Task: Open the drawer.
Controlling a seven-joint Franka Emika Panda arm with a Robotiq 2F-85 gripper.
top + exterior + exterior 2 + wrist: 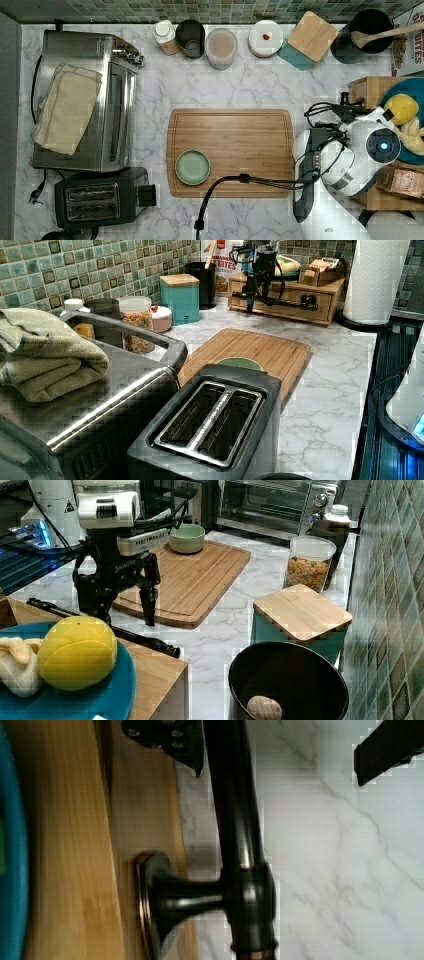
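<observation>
- Toaster oven (85,100), at the top view's left: a folded towel (62,107) lies on its roof, with a 2-slot toaster (97,200) just in front of it; both stand well apart from the work.
- Cutting board (230,150), centre of the top view: it lies flat on the marble surface (165,90) and carries a small green bowl (192,167) near one corner. It is not the thing to be opened.
- Back row along the tiled wall: jars, a teal box with a wooden lid (310,37) and a black pot (367,30) stand clear of the arm's path.
- Hand (125,612), at the top view's right: in the right view its 2 fingers (149,605) point down, spread wide, straddling the bar handle (107,630) with nothing gripped. The wrist view shows 1 finger on the drawer side of the bar (235,820) and the other over the marble, both apart from the bar; presumably this placing lets them close across it.
- Drawer (285,299), at the top view's far right: it sits in a low bamboo stand on the surface, its front appearing flush and so judged not yet pulled out. A teal plate (115,690) with yellow fruit (77,652) rests on top of the stand.
- Next step, as a judgement: close on the bar, then pull straight toward the cutting board.
</observation>
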